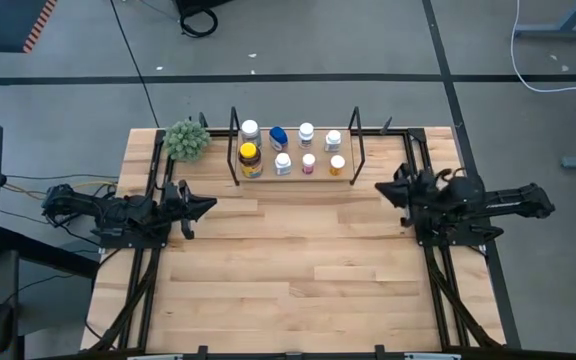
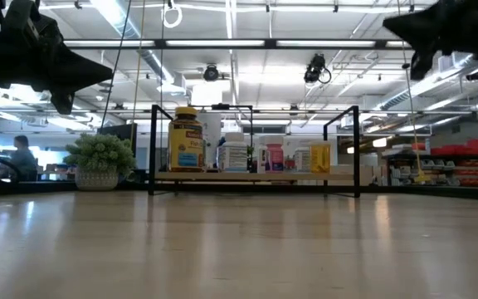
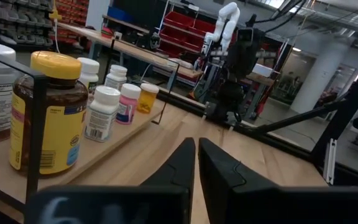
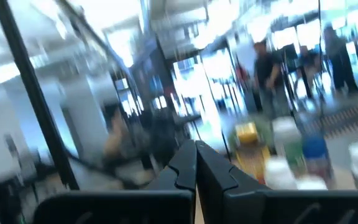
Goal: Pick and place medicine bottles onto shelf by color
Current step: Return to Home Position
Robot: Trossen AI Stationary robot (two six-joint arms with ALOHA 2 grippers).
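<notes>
You are working in a big robot lab or workshop, not a home. Your wooden counter (image 1: 298, 270) is standing on a bare grey floor (image 1: 368, 40) with black tape lines (image 1: 268, 78) running across it. Long lights (image 2: 222, 43) are shining from a high ceiling full of pipes. Racks of red bins (image 3: 188, 34) are lining the room. A white robot arm (image 3: 227, 18) is standing farther off, and a person (image 2: 21, 155) is sitting at a desk.
</notes>
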